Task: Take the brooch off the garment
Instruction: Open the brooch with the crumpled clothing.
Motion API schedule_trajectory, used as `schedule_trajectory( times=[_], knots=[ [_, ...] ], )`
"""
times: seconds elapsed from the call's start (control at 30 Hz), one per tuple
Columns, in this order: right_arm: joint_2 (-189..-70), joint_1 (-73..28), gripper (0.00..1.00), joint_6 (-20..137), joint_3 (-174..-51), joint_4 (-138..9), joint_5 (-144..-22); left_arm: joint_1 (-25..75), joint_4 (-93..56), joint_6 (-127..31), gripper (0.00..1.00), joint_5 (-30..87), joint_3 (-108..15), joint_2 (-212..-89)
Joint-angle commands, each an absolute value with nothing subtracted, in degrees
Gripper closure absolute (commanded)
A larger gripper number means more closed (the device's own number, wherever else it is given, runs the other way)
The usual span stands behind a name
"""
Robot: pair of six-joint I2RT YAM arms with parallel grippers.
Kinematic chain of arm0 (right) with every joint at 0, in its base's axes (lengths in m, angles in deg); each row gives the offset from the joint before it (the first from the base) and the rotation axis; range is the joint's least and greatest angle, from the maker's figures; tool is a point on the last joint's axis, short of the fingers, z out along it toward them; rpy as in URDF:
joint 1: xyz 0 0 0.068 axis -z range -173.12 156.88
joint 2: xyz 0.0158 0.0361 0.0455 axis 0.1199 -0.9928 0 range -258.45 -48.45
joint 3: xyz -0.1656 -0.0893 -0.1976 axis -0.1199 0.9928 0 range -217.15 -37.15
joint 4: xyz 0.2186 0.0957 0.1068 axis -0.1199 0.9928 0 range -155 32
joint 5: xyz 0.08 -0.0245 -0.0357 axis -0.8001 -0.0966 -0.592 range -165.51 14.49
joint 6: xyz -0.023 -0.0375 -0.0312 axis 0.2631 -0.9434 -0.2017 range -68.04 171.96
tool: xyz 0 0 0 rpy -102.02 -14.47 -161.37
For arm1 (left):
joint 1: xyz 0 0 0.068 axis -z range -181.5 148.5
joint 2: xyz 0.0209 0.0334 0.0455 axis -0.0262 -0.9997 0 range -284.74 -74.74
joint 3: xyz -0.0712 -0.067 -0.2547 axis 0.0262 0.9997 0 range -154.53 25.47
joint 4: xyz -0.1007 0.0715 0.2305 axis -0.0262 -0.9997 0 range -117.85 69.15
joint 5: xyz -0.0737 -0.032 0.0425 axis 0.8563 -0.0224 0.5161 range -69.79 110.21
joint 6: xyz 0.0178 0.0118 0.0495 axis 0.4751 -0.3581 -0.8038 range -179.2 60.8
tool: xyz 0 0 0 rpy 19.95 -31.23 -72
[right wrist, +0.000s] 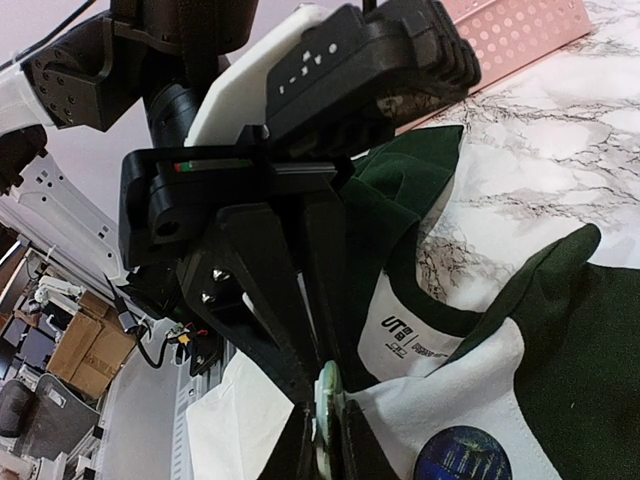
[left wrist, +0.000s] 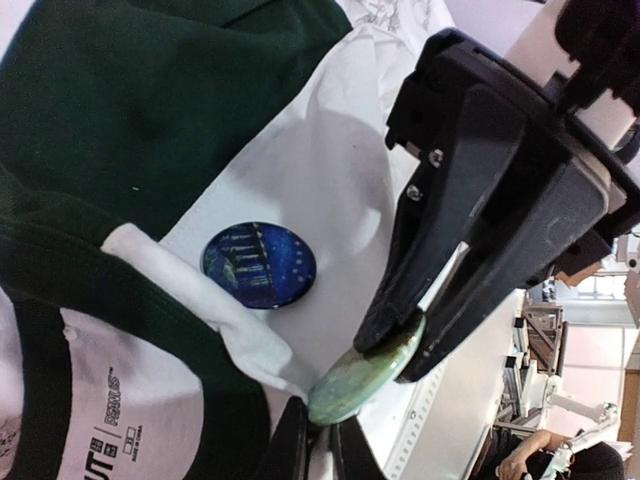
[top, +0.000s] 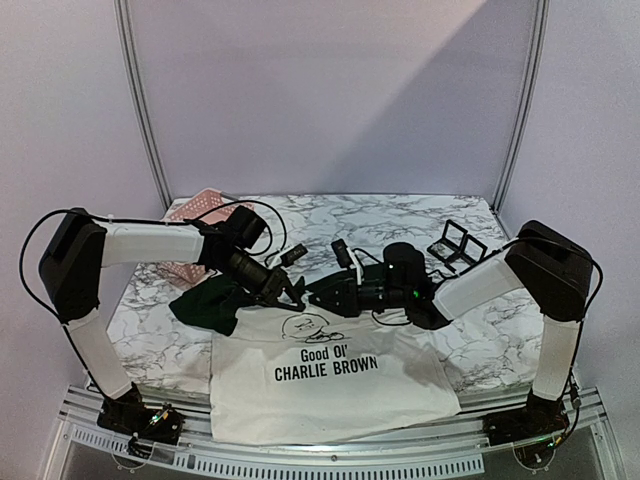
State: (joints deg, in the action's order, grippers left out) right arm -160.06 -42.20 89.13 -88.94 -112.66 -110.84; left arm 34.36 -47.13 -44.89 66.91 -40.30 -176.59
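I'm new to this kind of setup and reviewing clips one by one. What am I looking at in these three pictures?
These are two robot arms bolted to a marble table, each ending in a two-finger gripper. The wide picture comes from a fixed camera above and behind the arms. The other two come from cameras on the wrists, each looking along its own fingers at the opposite arm. A white T-shirt with dark green sleeves lies on the table, with a pink perforated basket and a black frame behind it. The right gripper and the left gripper both pinch a pale green round brooch near the collar. A dark blue round brooch sits on the shirt nearby.
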Motion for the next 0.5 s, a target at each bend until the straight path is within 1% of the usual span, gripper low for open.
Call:
schedule_trajectory(
  times=[0.0,0.2,0.47],
  knots=[
    [-161.2,-43.7,0.92,88.5,-90.8,-112.5,-113.8,34.6,-44.1,-45.0,1.00,64.0,-40.8,-175.9],
    [-161.3,-43.8,0.98,87.8,-91.6,-109.9,-111.7,34.6,-44.0,-45.0,1.00,63.9,-40.8,-175.8],
    [-162.0,-44.2,1.00,86.9,-93.0,-104.7,-107.9,34.6,-43.7,-45.0,1.00,64.1,-40.7,-175.4]
  ],
)
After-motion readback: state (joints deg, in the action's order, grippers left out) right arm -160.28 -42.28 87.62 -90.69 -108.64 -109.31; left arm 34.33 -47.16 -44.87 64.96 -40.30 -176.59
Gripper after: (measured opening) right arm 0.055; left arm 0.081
